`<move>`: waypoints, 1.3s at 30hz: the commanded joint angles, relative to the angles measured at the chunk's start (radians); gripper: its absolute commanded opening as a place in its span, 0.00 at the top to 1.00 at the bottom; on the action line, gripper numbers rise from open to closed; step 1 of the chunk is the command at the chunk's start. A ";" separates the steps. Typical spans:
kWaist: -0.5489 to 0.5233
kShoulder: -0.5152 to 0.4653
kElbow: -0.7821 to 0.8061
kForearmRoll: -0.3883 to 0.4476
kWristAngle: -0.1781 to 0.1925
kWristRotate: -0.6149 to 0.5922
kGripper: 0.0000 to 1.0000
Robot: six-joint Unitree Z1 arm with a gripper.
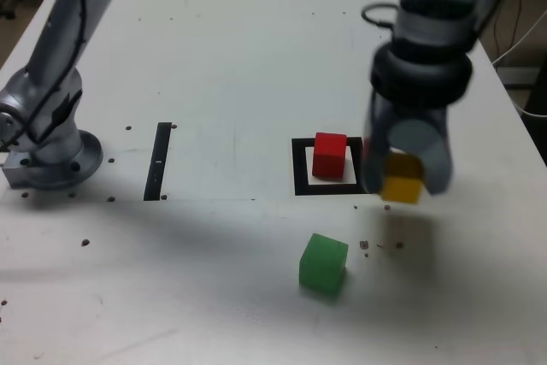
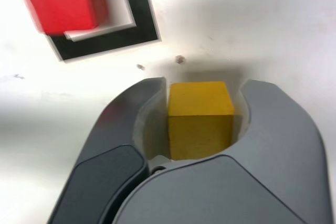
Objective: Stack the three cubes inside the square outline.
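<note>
Base bolted at the exterior view's left edge, grey arm (image 1: 60, 49) climbing out of shot and coming back down at the upper right. Wrist pointing straight down over the table, dark collar above the gripper (image 1: 402, 179). Jaws clamped on the yellow cube (image 1: 402, 181), one grey finger on each side. From the wrist view, gripper (image 2: 202, 111) with both curved fingers (image 2: 131, 114) pressed against opposite faces of the yellow cube (image 2: 200, 119), cube seated deep between them. Held clear of the table, shadow below it in the exterior view.
</note>
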 commanded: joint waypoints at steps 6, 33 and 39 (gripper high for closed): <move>0.010 -0.136 0.049 0.064 0.044 0.037 0.72; 0.167 -0.191 0.305 -0.030 0.031 0.127 0.72; 0.181 -0.167 0.303 -0.053 0.011 0.139 0.72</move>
